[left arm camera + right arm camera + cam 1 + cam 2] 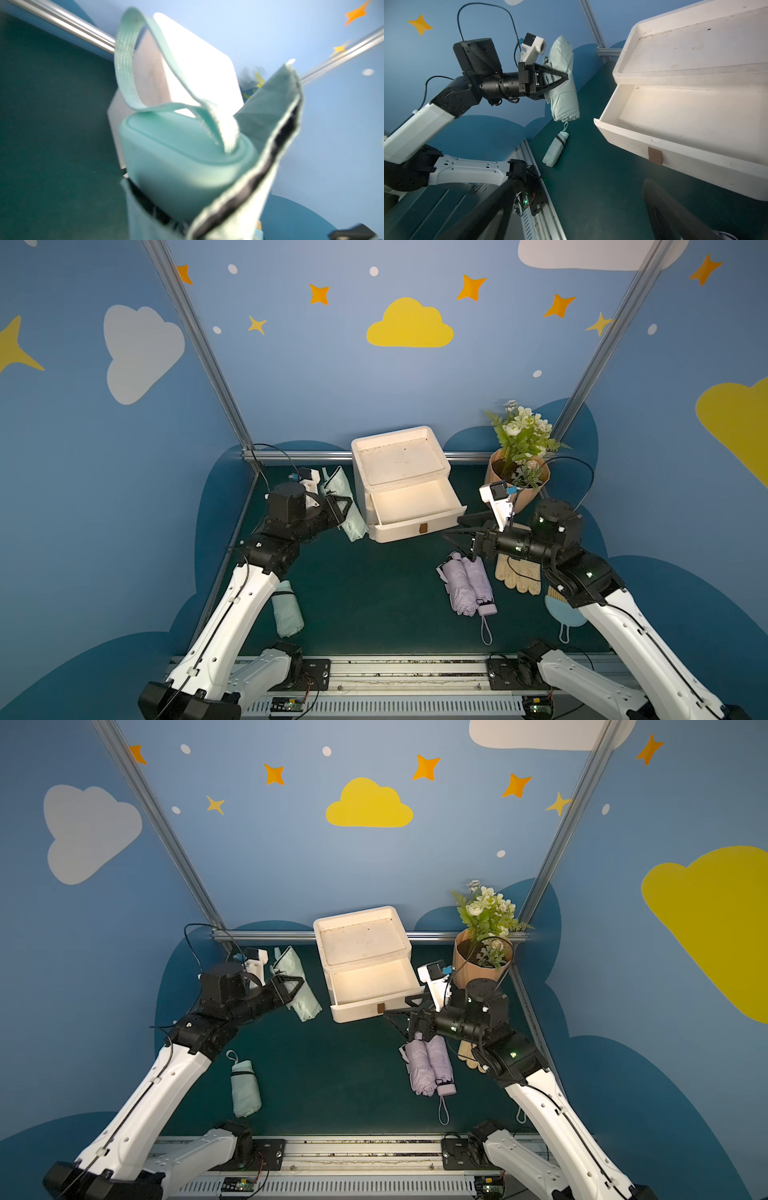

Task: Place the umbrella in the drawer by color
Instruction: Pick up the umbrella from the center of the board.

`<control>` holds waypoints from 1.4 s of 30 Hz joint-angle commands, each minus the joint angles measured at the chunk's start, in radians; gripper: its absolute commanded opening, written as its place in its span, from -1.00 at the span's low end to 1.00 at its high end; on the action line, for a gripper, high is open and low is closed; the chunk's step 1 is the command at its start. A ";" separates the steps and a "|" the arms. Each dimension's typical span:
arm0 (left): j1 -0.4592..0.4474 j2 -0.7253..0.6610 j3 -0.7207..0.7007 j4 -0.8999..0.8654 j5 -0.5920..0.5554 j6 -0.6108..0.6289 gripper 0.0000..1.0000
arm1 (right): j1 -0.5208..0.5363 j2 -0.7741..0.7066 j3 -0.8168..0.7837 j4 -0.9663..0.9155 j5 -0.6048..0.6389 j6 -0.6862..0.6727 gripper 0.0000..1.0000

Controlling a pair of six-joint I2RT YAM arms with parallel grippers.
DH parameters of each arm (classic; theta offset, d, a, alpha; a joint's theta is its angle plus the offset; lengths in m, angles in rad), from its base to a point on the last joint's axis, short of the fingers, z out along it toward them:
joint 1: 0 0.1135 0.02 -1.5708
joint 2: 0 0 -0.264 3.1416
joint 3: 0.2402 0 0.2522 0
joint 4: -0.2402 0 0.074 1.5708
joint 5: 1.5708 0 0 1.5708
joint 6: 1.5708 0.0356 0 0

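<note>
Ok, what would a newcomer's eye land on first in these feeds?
The mint umbrella clamped in the left gripper, held up beside the white drawer unit, whose drawer stands pulled out and empty. Next, the lilac umbrella lying on the green mat, well below the wide-open right gripper.

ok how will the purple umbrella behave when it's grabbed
The purple umbrella looks loosely folded, so its fabric would probably squash and flop around a stiffer core. Its wrist loop would likely dangle. Its flattish bundle seems unlikely to roll.
</note>
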 commanded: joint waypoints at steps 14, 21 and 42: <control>-0.259 0.123 0.113 0.351 0.143 -0.119 -0.62 | 0.184 0.232 0.148 0.117 0.048 -0.042 0.96; -0.279 0.106 0.105 0.371 0.161 -0.139 -0.60 | 0.122 0.218 0.123 0.133 0.039 -0.063 0.96; -0.322 0.147 0.138 0.466 0.288 -0.152 -0.55 | 0.141 0.321 0.267 0.001 -0.089 -0.123 0.06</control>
